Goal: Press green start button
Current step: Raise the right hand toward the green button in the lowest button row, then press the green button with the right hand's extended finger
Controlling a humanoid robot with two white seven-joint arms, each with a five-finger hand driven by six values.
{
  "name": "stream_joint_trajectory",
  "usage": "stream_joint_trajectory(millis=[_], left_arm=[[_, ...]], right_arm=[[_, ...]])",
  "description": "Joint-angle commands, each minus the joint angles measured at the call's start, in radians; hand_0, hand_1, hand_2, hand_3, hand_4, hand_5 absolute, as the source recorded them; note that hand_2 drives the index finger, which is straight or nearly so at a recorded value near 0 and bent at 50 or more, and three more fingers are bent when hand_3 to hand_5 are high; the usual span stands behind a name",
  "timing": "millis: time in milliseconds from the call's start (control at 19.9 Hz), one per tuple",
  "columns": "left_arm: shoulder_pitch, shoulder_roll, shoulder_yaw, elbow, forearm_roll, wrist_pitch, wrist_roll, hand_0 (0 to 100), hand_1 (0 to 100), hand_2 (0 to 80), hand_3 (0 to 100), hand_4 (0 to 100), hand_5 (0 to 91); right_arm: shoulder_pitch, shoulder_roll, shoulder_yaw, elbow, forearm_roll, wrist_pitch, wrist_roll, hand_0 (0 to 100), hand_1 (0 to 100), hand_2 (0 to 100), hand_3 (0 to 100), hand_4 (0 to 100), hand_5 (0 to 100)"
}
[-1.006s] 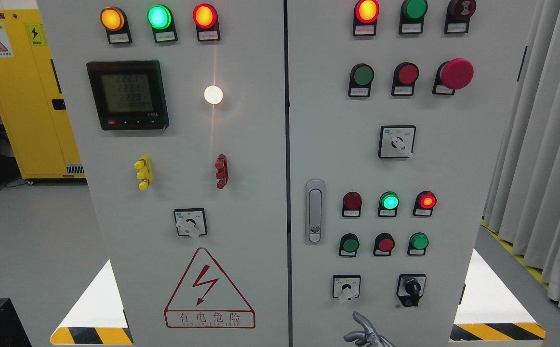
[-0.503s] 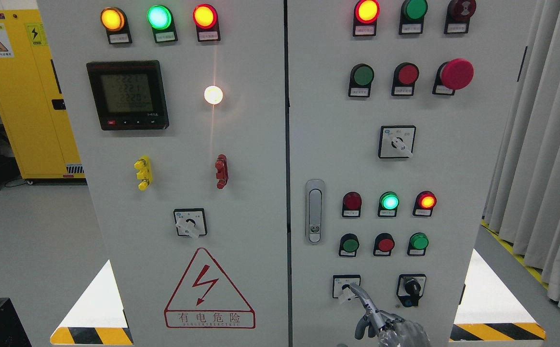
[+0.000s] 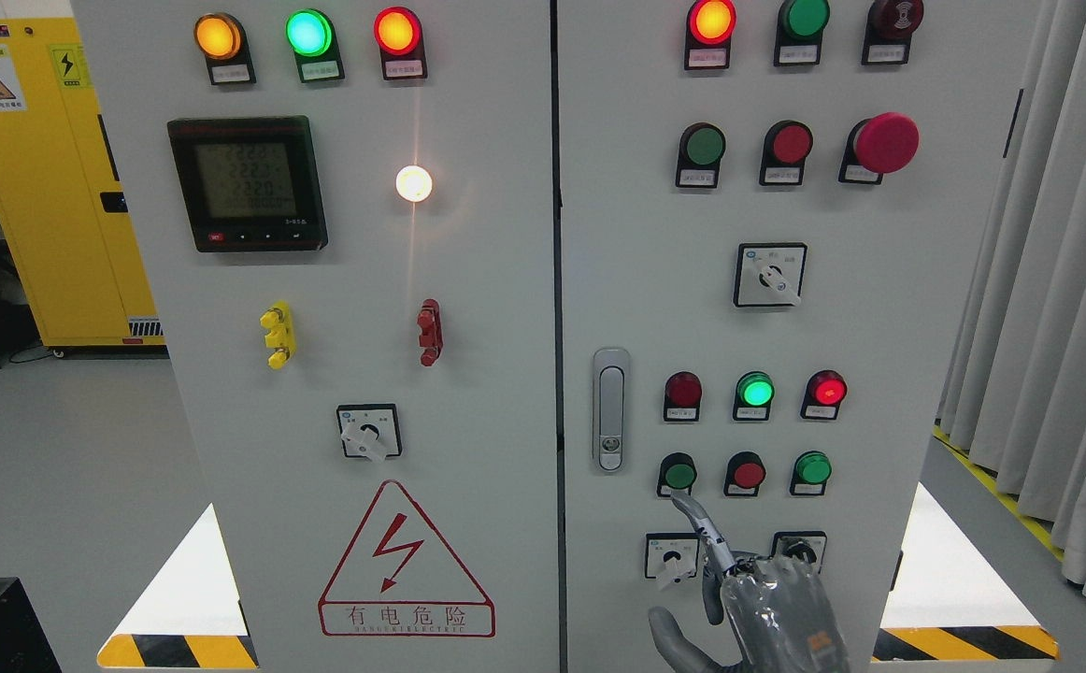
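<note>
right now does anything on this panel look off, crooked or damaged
Nothing stands out. The cabinet doors look closed and unmarked, and buttons, lamps and labels sit in even rows. The right hand is raised with one finger pointing just below the lower left green button; contact is not visible.
</note>
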Motion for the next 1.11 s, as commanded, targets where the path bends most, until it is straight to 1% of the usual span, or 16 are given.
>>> stream_joint_trajectory(millis=[0,453,1057], left_arm=[[0.0,0.0,0.0,0.0,0.0,0.0,0.0,12,56,0.0,0,0,0.0],[0.0,0.0,0.0,0.0,0.0,0.0,0.0,12,56,0.0,0,0,0.0],[0.0,0.0,0.0,0.0,0.0,0.0,0.0,12,56,0.0,0,0,0.0]], right_arm=[[-0.035,0.004,-0.016,0.101,0.011,0.001,-0.001,36,75,0,95,99,100],[-0.066,0.006,-0.025,0.161,0.001,0.004,-0.001,37,73,0,95,99,100],[-0.075,0.006,-0.034,0.163,-0.005,0.007,-0.003,39,72,0,95,99,100]])
